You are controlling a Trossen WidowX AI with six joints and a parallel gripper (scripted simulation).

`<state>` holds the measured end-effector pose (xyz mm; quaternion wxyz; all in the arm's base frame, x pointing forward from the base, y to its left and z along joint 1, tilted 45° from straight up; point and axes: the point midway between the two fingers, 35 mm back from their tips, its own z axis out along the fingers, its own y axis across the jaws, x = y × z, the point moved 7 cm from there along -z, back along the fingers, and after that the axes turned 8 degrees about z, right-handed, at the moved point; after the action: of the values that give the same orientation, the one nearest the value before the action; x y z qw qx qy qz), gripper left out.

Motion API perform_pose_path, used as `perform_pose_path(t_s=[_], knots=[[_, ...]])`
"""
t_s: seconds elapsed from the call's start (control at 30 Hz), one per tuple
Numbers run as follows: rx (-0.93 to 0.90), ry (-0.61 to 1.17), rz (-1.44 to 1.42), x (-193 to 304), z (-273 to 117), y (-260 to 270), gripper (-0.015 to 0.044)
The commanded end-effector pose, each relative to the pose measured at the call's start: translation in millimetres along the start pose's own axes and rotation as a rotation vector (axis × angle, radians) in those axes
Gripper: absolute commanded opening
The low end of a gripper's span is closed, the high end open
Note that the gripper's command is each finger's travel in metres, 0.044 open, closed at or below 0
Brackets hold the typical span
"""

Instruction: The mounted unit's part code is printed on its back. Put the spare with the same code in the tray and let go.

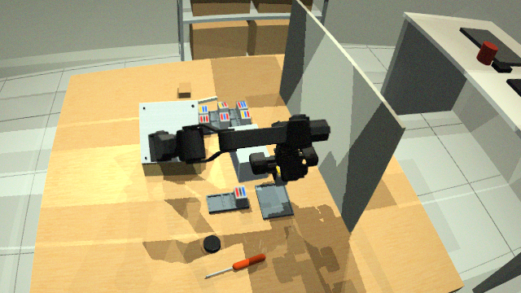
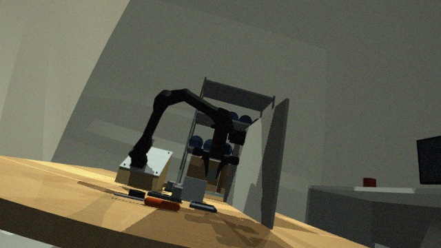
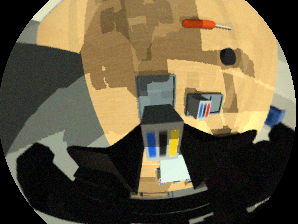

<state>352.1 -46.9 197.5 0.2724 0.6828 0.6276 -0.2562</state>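
Note:
My gripper (image 1: 279, 176) (image 2: 211, 175) (image 3: 158, 123) is shut on a dark grey unit (image 3: 162, 123), whose light label has blue, black and yellow stripes. The unit hangs in the air above the table, near the back edge of the tray in the wrist view. The flat grey tray (image 1: 274, 200) (image 2: 203, 207) (image 3: 156, 88) has nothing in it that I can see. A unit with red and blue stripes (image 1: 240, 193) (image 2: 177, 191) (image 3: 201, 108) stands at one end of a flat holder (image 1: 221, 203) (image 3: 215, 102) beside the tray. Several striped units (image 1: 224, 117) stand farther back. No unit's back code is readable.
A tall grey panel (image 1: 342, 106) (image 2: 275, 165) stands on the right. A grey block (image 1: 250, 164) (image 2: 194, 189) stands behind the holder and tray. A white-topped box (image 1: 167, 115) is at the left. A black puck (image 1: 212, 243) and an orange screwdriver (image 1: 249, 262) (image 3: 199, 23) lie in front.

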Motion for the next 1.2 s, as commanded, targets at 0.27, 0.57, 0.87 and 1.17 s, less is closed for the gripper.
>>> perform_pose_path(t_s=[0.27,0.57,0.87,1.17], knots=[[0.001,-0.003,-0.008,0.6,11.9,0.7,0.0000],[0.001,-0.003,-0.008,0.5,20.1,1.0,0.0000],[0.001,-0.003,-0.008,0.4,28.3,1.2,0.0000],[0.000,-0.004,-0.007,0.2,36.5,1.1,0.0000]])
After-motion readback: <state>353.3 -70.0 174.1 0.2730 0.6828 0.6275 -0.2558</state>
